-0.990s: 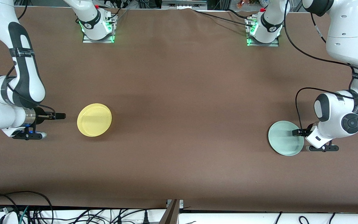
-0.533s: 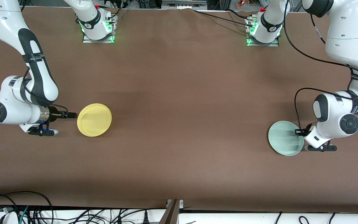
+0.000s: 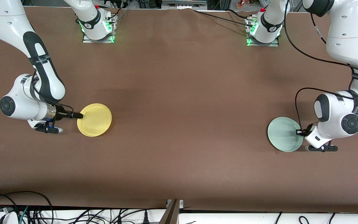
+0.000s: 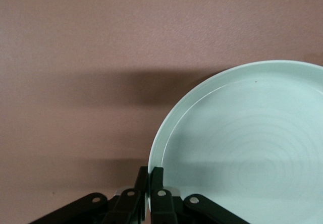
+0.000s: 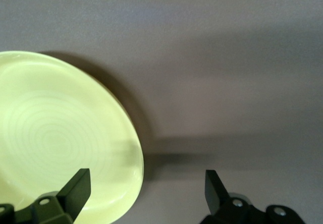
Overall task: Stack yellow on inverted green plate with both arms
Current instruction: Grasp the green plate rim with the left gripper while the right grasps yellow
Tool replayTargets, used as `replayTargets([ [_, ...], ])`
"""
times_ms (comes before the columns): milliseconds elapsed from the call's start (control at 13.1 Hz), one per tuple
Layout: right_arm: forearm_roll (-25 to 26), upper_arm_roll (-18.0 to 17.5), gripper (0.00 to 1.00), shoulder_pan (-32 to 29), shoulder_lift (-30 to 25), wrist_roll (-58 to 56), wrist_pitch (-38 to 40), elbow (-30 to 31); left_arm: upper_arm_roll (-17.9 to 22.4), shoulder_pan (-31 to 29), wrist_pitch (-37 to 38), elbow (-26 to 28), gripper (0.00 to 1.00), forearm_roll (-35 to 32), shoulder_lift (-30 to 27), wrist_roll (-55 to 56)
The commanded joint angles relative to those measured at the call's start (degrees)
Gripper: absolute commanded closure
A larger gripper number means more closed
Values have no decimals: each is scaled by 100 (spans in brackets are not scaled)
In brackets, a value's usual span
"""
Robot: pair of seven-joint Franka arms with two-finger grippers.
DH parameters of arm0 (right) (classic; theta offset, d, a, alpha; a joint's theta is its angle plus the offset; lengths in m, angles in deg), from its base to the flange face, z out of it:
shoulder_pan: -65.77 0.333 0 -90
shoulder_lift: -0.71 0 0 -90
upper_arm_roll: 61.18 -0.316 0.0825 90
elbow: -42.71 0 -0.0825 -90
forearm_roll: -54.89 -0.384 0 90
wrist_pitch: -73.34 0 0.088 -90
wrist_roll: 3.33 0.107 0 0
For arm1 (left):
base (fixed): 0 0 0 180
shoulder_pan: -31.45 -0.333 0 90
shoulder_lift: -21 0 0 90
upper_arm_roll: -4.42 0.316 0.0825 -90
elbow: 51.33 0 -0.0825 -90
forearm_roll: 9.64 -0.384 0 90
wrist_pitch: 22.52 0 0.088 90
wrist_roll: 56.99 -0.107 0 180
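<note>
The yellow plate (image 3: 95, 120) lies on the brown table toward the right arm's end. My right gripper (image 3: 79, 115) is at its rim, open; in the right wrist view the yellow plate's (image 5: 55, 138) edge lies between the spread fingers of the right gripper (image 5: 146, 186), with no contact showing. The pale green plate (image 3: 283, 134) is toward the left arm's end. My left gripper (image 3: 300, 132) is shut on its rim; the left wrist view shows the left gripper (image 4: 150, 177) pinching the edge of the green plate (image 4: 242, 148).
The brown table (image 3: 182, 93) stretches between the two plates. The arm bases (image 3: 98, 28) stand along the table's edge farthest from the front camera. Cables (image 3: 26, 211) hang off the table's edge nearest that camera.
My right arm has swung toward the yellow plate, bringing its open gripper up to the rim. My left gripper, shut on the green plate, has shifted it slightly.
</note>
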Motion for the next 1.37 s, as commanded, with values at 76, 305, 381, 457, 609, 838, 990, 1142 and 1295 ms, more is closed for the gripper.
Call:
replayTargets([
  [76,-177,-64,0,-2,19,23,-427,145,5,336,267,-175,100,39,-240,-109],
  [305,-310,-65,0,-2,63,-38,-454,163,13,828,800,-708,100,-293,-408,-66],
  [381,-310,-65,0,-2,98,-56,-454,163,5,951,1143,-1121,100,-565,-390,-48],
  [457,-318,-65,0,-2,125,-64,-463,163,5,1083,1320,-1368,100,-724,-381,-13],
  [609,-318,-65,0,-2,143,-65,-463,163,31,1468,1374,-1668,100,-1233,-390,5],
  [838,-327,-73,41,-2,160,-56,-446,163,31,1979,1375,-1968,100,-1902,-408,145],
  [990,-327,-135,75,-2,143,-56,-402,163,22,2304,1383,-2047,100,-2140,-408,198],
  [1142,-327,-152,92,7,134,-30,-375,163,31,2681,1383,-2153,100,-2525,-408,434],
  [1295,-327,-179,100,-2,134,-56,-367,163,31,3173,1383,-2179,100,-3367,-408,985],
])
